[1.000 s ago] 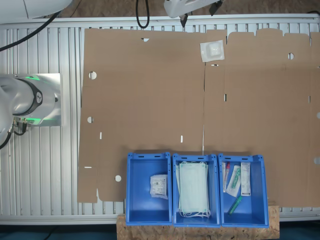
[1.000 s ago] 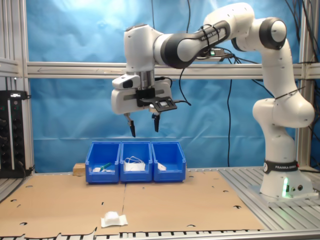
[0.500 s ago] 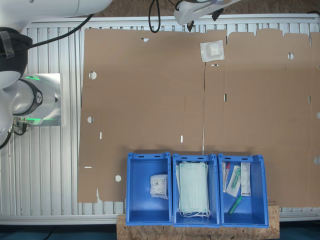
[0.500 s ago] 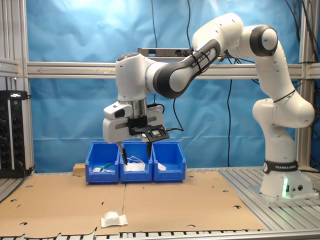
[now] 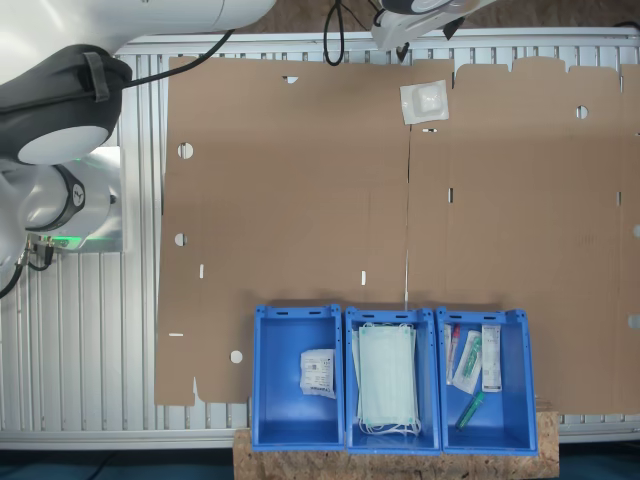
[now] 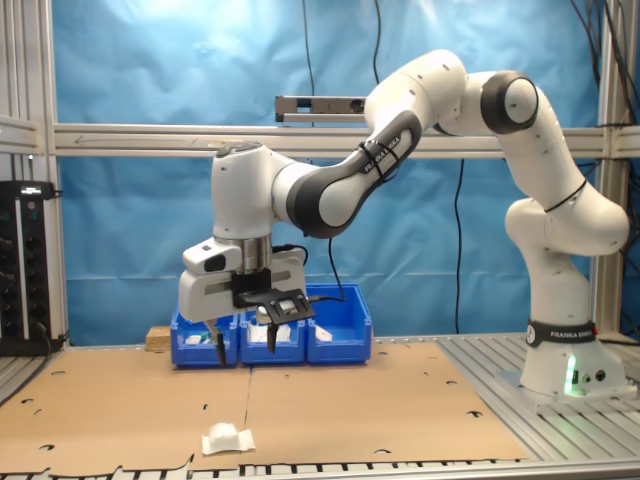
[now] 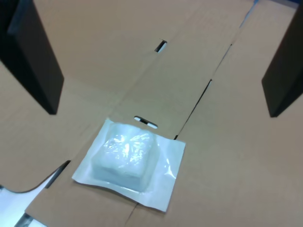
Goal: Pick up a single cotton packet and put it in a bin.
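Note:
The cotton packet is a small white square with a bright pad at its centre. It lies flat on the cardboard sheet near the far edge, and it shows in the second exterior view and the wrist view too. My gripper hangs open above and a little behind it, with nothing between its dark fingers. In the first exterior view the gripper sits at the top edge, just beyond the packet. Three blue bins stand in a row across the sheet from the packet.
The first bin holds a printed white packet. The middle bin holds face masks, and the third bin holds small wrapped items. The robot base stands at the second exterior view's right. Slots and holes dot the cardboard.
The arm has swung down and toward the second exterior view's left, bringing the open gripper from high up to low over the packet. The packet has not moved.

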Controlling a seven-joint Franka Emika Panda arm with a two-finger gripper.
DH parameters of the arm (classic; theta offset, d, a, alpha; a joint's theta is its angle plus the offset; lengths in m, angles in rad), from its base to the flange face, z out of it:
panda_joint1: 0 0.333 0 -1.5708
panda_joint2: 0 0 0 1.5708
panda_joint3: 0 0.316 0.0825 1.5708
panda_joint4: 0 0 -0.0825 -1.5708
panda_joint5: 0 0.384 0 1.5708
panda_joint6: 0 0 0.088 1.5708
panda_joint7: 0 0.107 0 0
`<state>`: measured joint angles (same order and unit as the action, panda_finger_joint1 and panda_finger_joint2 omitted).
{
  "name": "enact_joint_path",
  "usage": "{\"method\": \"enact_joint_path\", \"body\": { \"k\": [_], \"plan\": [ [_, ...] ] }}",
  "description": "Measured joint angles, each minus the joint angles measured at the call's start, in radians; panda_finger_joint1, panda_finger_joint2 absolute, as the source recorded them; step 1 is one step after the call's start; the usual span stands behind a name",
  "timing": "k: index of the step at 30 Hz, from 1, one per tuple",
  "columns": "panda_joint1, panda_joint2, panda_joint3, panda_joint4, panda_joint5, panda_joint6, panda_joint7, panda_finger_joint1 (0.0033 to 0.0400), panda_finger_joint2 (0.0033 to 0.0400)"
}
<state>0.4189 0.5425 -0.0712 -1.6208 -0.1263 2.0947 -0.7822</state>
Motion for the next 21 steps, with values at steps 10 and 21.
{"method": "enact_joint_path", "body": {
  "k": [10, 21],
  "plan": [
    [-0.003, 0.099, 0.001, 0.080, 0.000, 0.039, 0.000, 0.0400, 0.0400],
    [-0.019, 0.174, 0.002, 0.119, 0.000, 0.066, 0.000, 0.0400, 0.0400]
  ]
}}
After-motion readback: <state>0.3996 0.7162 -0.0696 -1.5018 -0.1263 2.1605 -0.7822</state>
